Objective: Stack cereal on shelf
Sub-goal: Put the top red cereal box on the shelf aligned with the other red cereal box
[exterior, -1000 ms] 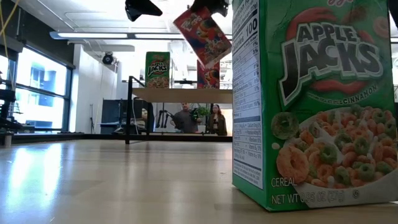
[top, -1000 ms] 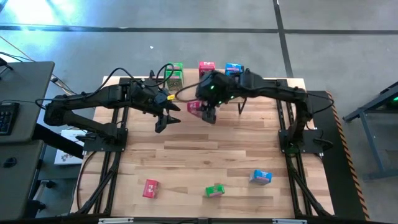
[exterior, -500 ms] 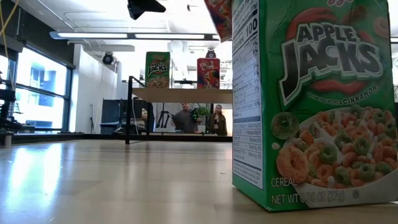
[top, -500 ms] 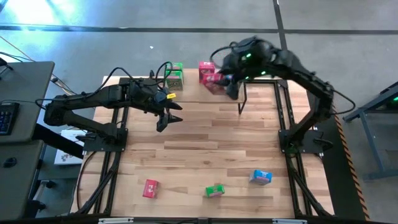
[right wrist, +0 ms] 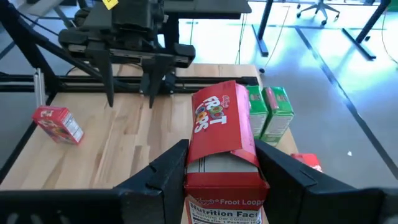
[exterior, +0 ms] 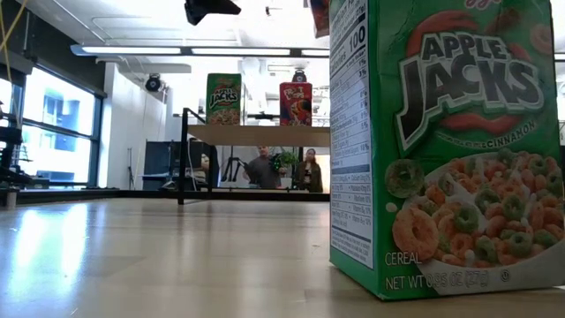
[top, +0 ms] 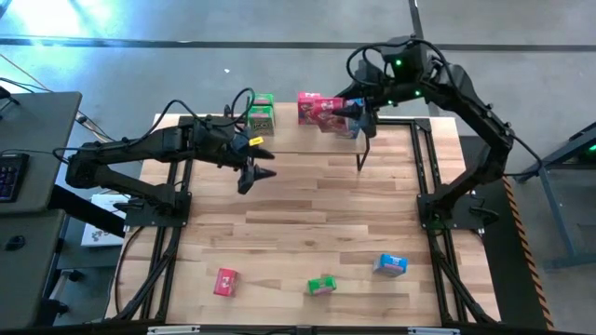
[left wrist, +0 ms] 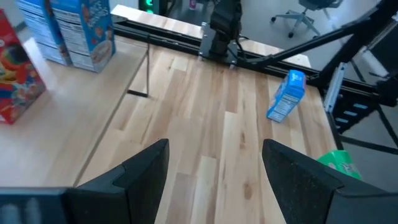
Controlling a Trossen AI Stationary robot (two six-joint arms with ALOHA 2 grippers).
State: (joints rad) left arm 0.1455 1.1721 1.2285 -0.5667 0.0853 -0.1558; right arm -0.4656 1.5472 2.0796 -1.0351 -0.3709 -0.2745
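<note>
I am holding a red cereal box [right wrist: 222,134] clamped in the right gripper [top: 352,110] fingers, in the air to the right of another red box [right wrist: 224,211] on the shelf [top: 291,137], long axis upright, while the left gripper [top: 255,175] is hanging open, empty, over the surface [top: 307,223].

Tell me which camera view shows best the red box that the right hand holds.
The right wrist view: the red Froot Loops box fills the centre, clamped between the right hand fingers. The high view shows it small, over the shelf. The low view shows only a corner; the left wrist view, none.
</note>
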